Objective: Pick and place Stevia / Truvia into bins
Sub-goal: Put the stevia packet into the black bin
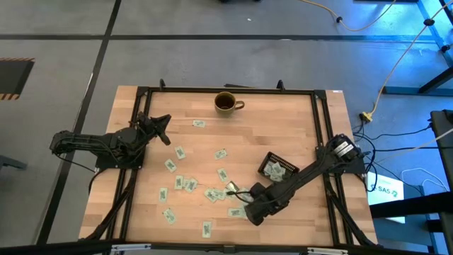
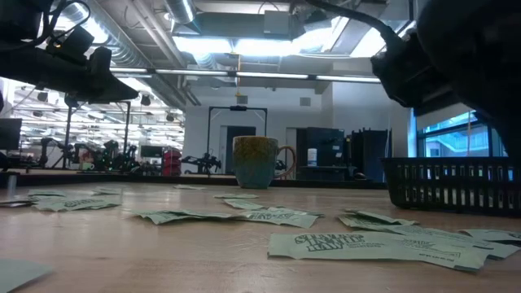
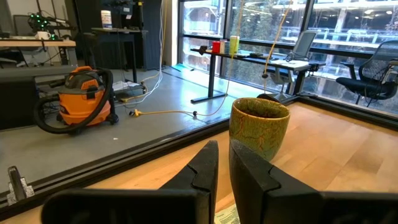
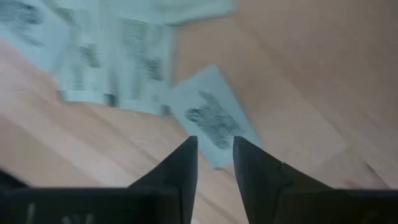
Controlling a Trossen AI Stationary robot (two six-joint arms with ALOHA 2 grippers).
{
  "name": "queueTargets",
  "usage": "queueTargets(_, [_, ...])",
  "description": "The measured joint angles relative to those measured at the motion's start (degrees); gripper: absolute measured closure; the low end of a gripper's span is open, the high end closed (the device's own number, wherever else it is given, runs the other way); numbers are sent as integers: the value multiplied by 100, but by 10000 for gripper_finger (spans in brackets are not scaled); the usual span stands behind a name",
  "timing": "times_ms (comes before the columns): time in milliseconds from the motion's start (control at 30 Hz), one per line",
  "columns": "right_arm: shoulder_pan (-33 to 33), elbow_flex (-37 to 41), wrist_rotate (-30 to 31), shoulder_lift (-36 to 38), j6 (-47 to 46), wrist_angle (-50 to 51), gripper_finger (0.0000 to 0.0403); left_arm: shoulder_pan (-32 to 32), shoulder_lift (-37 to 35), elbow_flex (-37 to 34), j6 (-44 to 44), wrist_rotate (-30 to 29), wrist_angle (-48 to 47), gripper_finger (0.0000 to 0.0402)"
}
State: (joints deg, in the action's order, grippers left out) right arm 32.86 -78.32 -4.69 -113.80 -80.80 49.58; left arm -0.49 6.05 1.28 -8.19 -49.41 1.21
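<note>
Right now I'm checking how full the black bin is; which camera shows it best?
The high view: it looks down into the black bin, showing sachets inside. The low view shows only its mesh side wall. Neither wrist view shows it.

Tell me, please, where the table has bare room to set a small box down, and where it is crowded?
Bare wood lies between the mug and the black tray, and along the table's right rear. The near middle is crowded: sachets are scattered there, and the right gripper hangs low over them. The left gripper waits at the left rear.
</note>
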Motion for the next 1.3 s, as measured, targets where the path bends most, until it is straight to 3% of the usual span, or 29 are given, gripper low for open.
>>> queueTargets(933, [-4,-52,-287,-428,26,43,395,0,86,0,0,0,1,368])
queueTargets(1167, [4,-470,-164,-422,524,274,399,0,86,0,0,0,0,368])
queueTargets(1300, [-57,-811,242,-126,902,805,401,0,86,0,0,0,0,368])
